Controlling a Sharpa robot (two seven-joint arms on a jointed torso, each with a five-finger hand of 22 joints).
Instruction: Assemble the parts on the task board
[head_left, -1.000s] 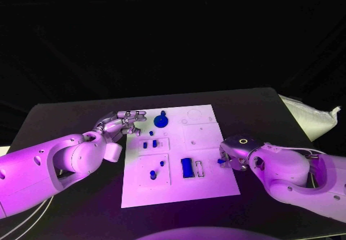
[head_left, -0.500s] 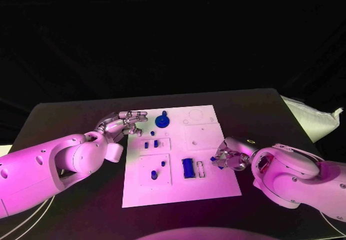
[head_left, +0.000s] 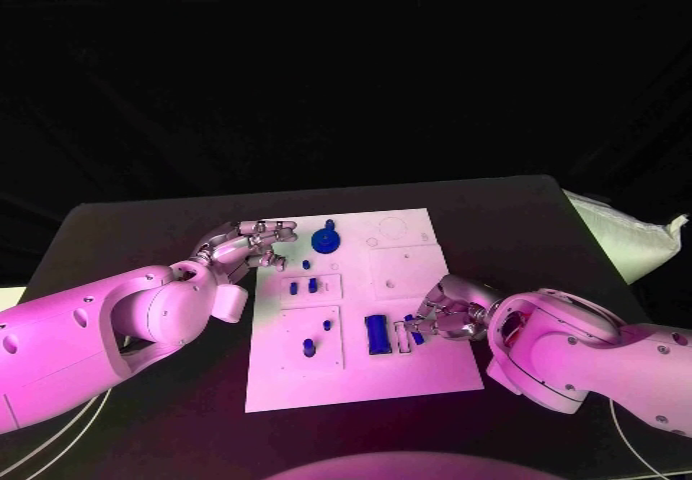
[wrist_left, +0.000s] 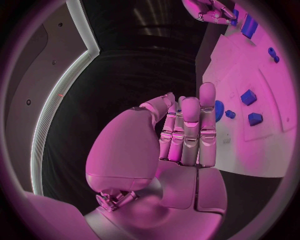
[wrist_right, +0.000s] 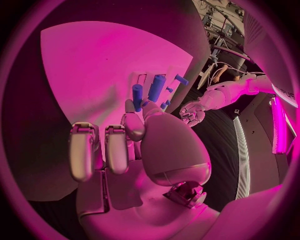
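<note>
The white task board (head_left: 418, 262) lies mid-table. On it are a blue round part (head_left: 325, 240) at the far left, two small blue pieces (head_left: 302, 287) below it, and a long blue block (head_left: 375, 333) near the front. My right hand (head_left: 450, 318) is over the board's right side, just right of the block. It pinches a small blue peg (wrist_right: 137, 96) (head_left: 414, 326) at its fingertips, next to the block (wrist_right: 156, 87). My left hand (head_left: 253, 243) hovers at the board's left edge by the round part (wrist_left: 219, 109), with its fingers (wrist_left: 187, 132) held straight and nothing in them.
More small blue pieces (head_left: 307, 348) sit in the board's front-left panel. A white bag (head_left: 627, 240) lies at the table's right edge. Bare black table (head_left: 144, 230) surrounds the board.
My right hand has moved left over the board with the blue peg, ending beside the long blue block. The left hand has stayed in place.
</note>
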